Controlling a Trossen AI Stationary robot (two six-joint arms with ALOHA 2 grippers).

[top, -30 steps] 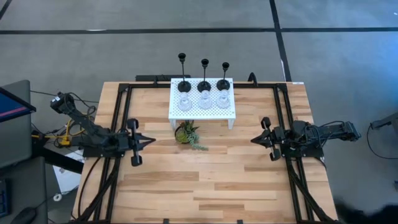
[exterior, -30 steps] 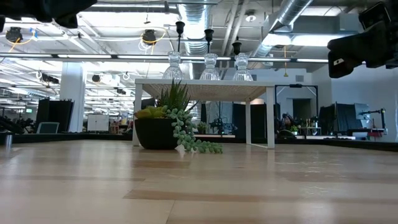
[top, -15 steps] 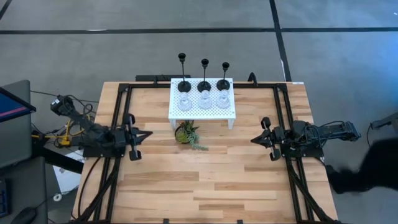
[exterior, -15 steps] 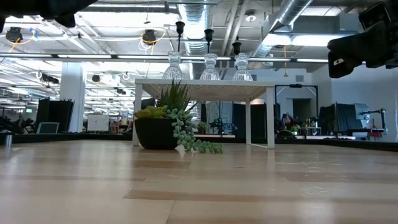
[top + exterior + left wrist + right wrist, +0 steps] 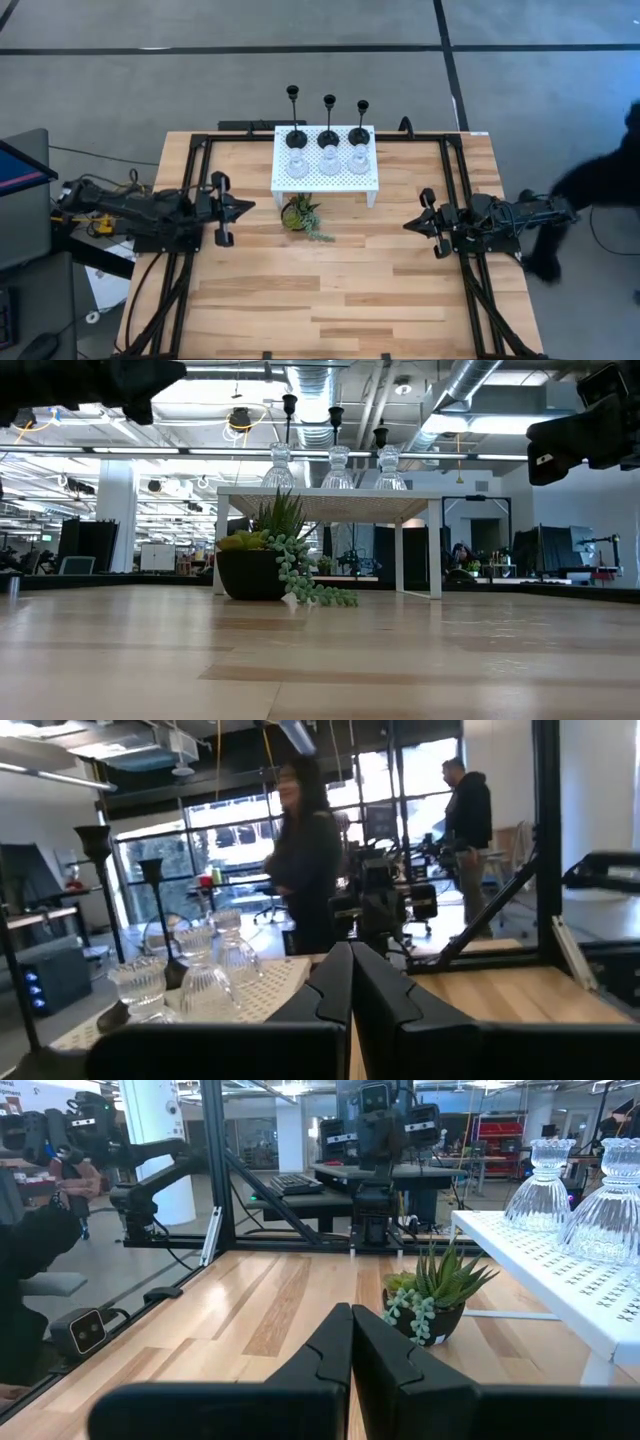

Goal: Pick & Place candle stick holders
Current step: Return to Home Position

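All six candle stick holders are up on the stand, and both arms are empty at the table's sides, the left one moving.

On the pale wooden table [image 5: 330,290], the white perforated stand [image 5: 372,181] sits at 12 o'clock. Three black thin-stemmed candle stick holders [image 5: 329,120] line its far edge, with three clear ribbed glass candle stick holders [image 5: 328,163] in a row just in front. A small green potted plant [image 5: 300,213] sits toward 6 o'clock of the stand. The left gripper [image 5: 248,207] lies at 9 o'clock and the right gripper [image 5: 407,226] at 3 o'clock, each with its jaws pressed together on nothing. The glass ones look rigid, slick and breakable, so they are best pinched gently at the narrow waist. The black ones seem light but tippy, so they are best taken low on the stem.
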